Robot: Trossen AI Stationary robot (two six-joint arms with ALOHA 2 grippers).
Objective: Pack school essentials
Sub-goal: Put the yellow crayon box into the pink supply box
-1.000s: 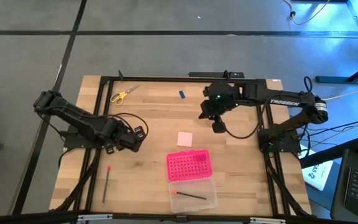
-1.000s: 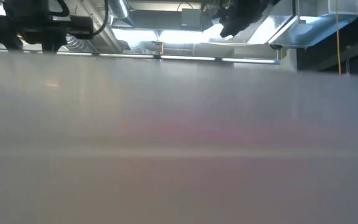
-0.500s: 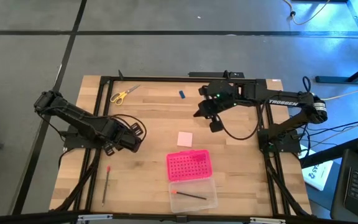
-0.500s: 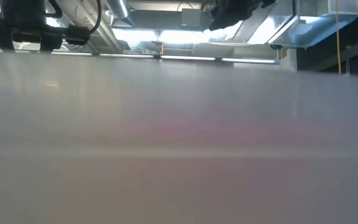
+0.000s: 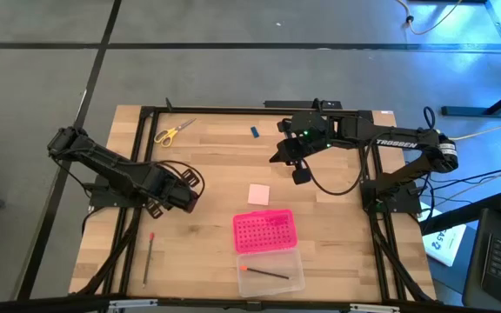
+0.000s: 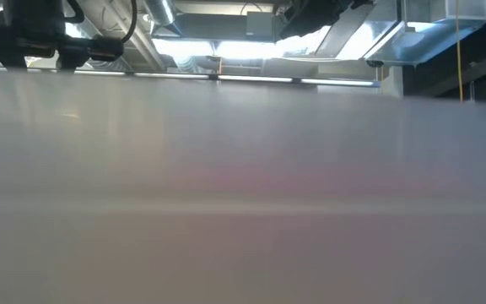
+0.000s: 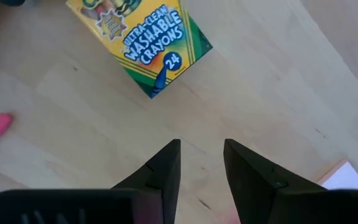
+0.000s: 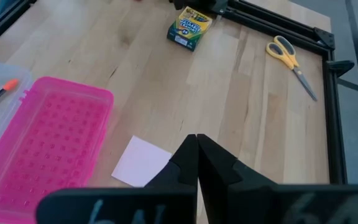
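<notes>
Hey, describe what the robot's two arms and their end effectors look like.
Both arms are dark, jointed, with looping black cables. The right arm bears white TROSSEN lettering. The left end effector and right end effector each have two black, wedge-shaped fingers.

Wooden table (image 5: 216,165), framed in black rails, is set on grey floor (image 5: 233,69) crossed by dark lines. Ceiling ducts (image 6: 163,17) are lit overhead.
</notes>
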